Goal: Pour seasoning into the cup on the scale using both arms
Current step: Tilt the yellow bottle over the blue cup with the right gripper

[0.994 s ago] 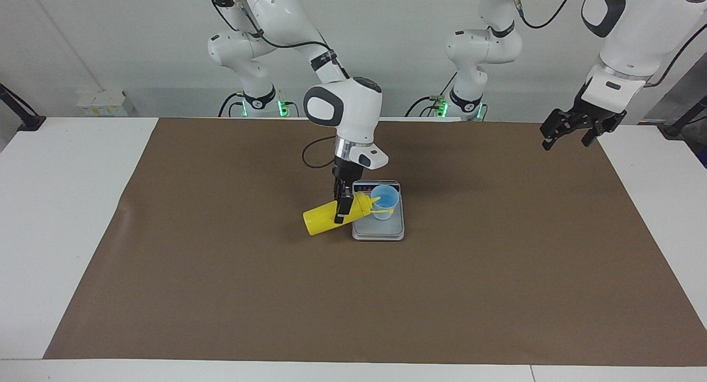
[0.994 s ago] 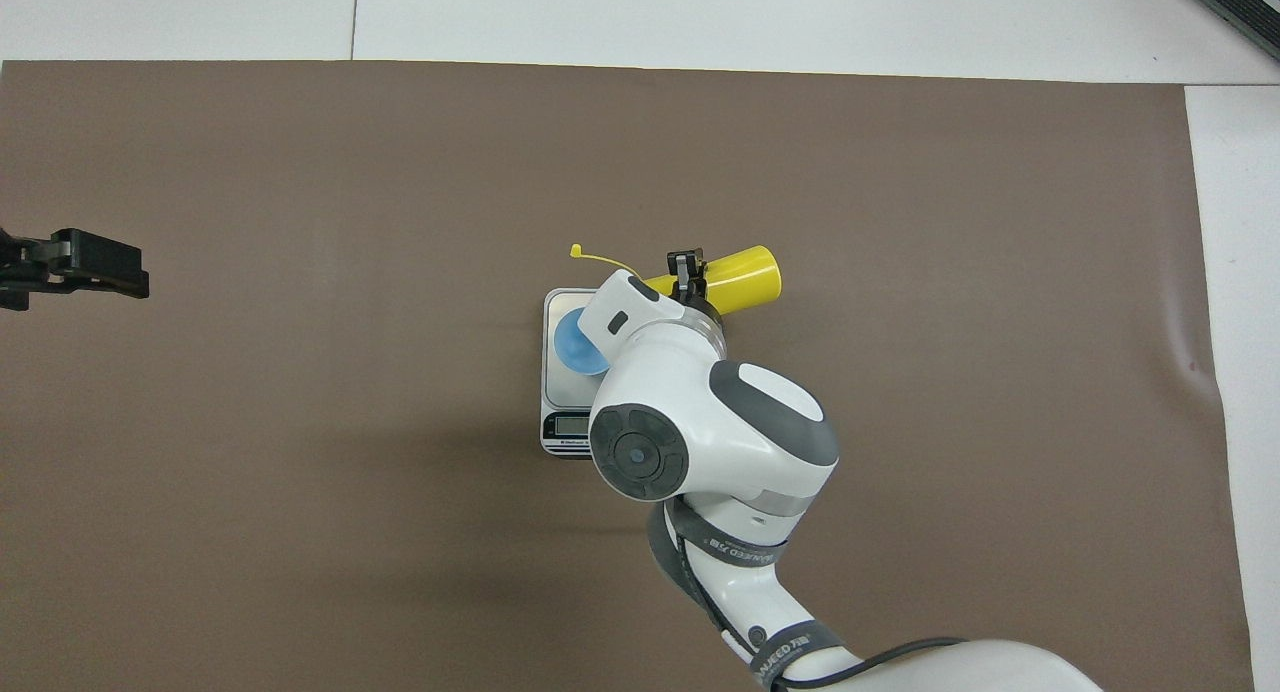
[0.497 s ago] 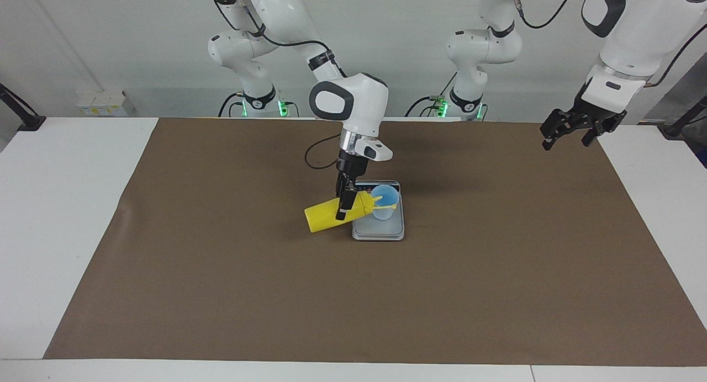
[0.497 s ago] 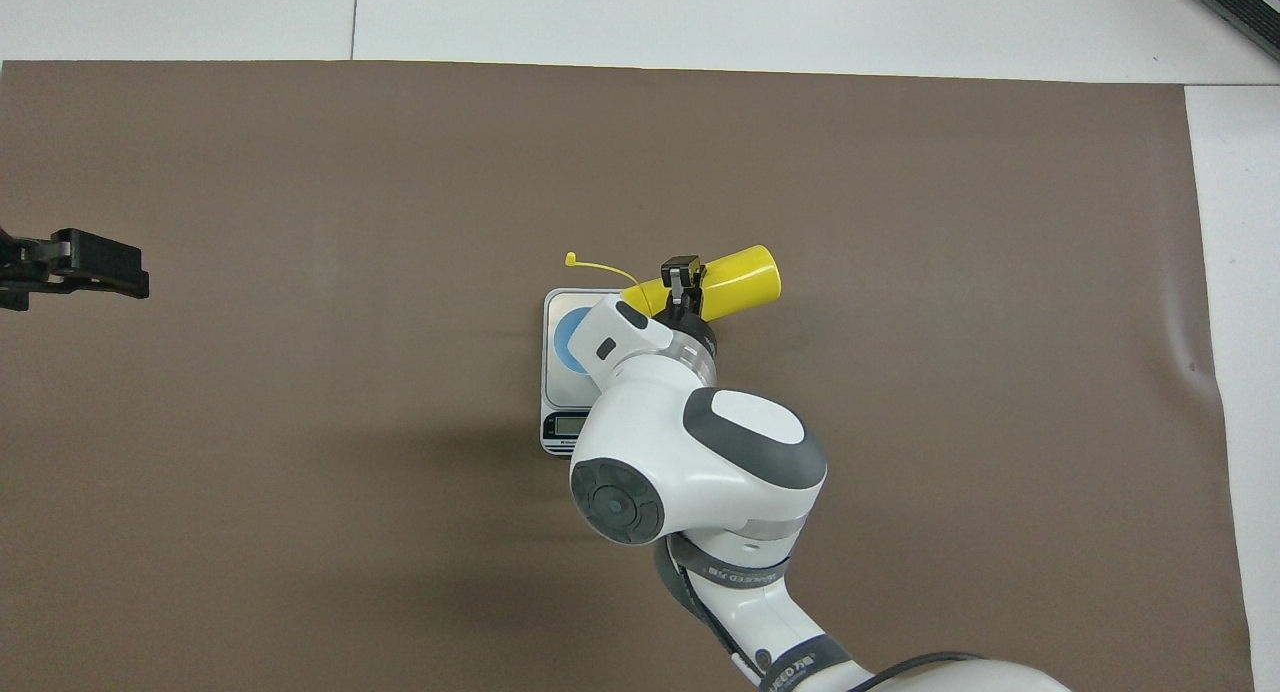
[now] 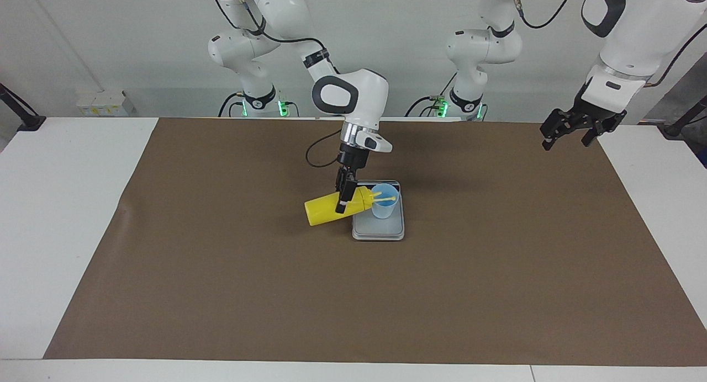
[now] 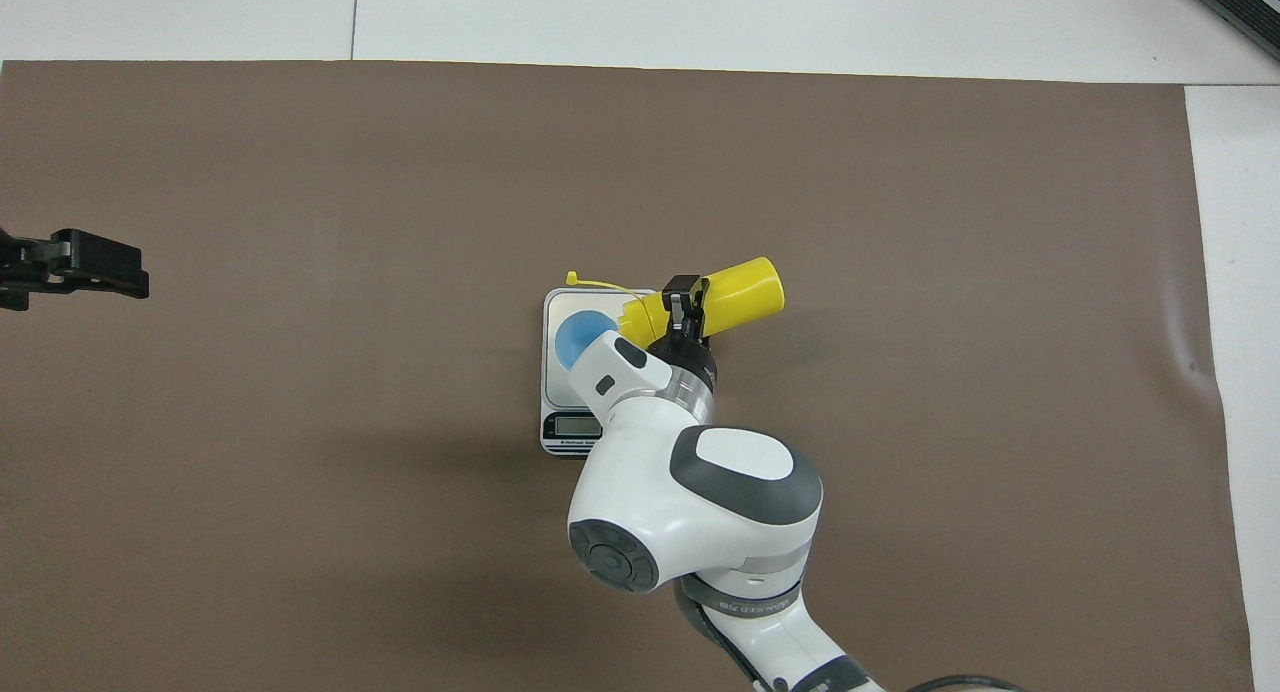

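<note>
The yellow seasoning bottle (image 5: 322, 211) (image 6: 742, 293) lies almost level in the air, and my right gripper (image 5: 342, 202) (image 6: 686, 308) is shut on its body. Its nozzle end reaches the rim of the light-blue cup (image 5: 384, 205) (image 6: 579, 334), with the thin cap strap sticking out past the cup's side. The cup stands upright on the silver scale (image 5: 378, 231) (image 6: 562, 397), whose display end points toward the robots. My left gripper (image 5: 566, 141) (image 6: 128, 271) waits open and empty, raised over the mat's edge at the left arm's end of the table.
A brown mat (image 5: 221, 293) covers most of the white table (image 5: 55, 205). A white box (image 5: 102, 101) sits at the table's corner near the right arm's base. Black clamp stands (image 5: 22, 114) rise at both ends.
The right arm has drawn back toward the robots and lifted its wrist. The bottle came with it, so its nozzle now sits at the cup's mouth. The left arm has not moved.
</note>
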